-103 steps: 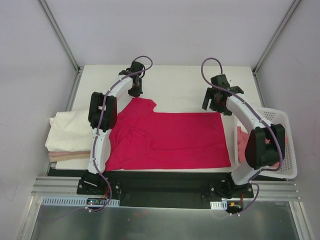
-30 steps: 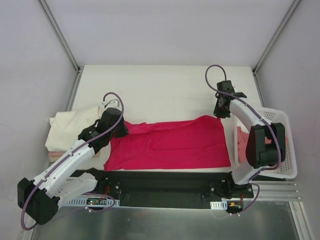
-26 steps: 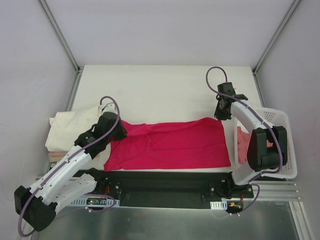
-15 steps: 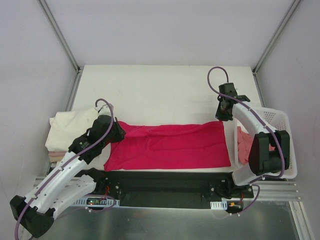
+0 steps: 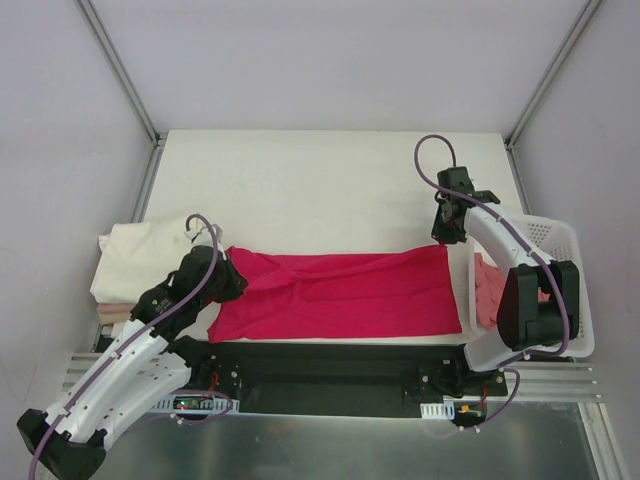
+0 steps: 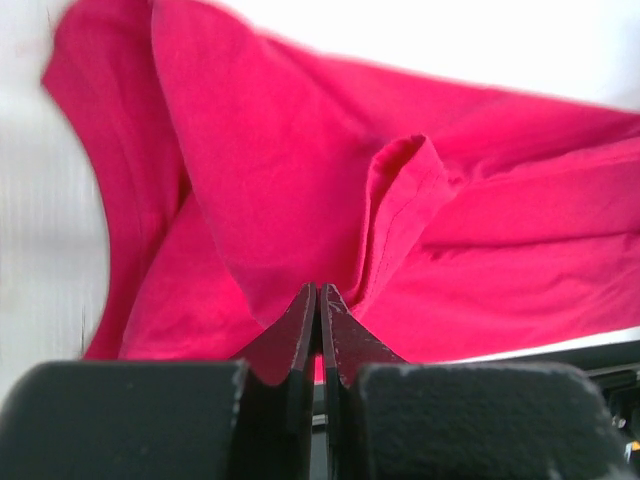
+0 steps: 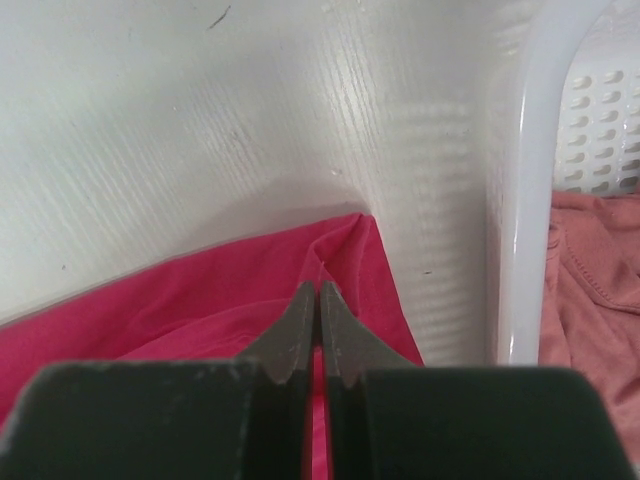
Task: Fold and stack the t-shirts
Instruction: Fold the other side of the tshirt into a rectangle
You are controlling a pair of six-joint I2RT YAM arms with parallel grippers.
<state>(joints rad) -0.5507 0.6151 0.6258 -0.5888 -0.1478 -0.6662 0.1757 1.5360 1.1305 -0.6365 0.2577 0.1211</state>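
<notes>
centrally, crimson t-shirt (image 5: pixel 340 295) lies as a strip along the near edge of the table (image 5: pixel 330 180); left gripper (image 6: pixel 319 300), jaws together, pinches its left end; right gripper (image 7: pixel 319 295) clamps its far right corner.

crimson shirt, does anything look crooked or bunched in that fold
Yes. The crimson t-shirt is bunched at its left end: a raised pucker and diagonal creases sit just beyond the left gripper, and that edge runs slanted. The right end, at the right gripper, is lifted and creased at its far corner. Nothing looks damaged.
</notes>
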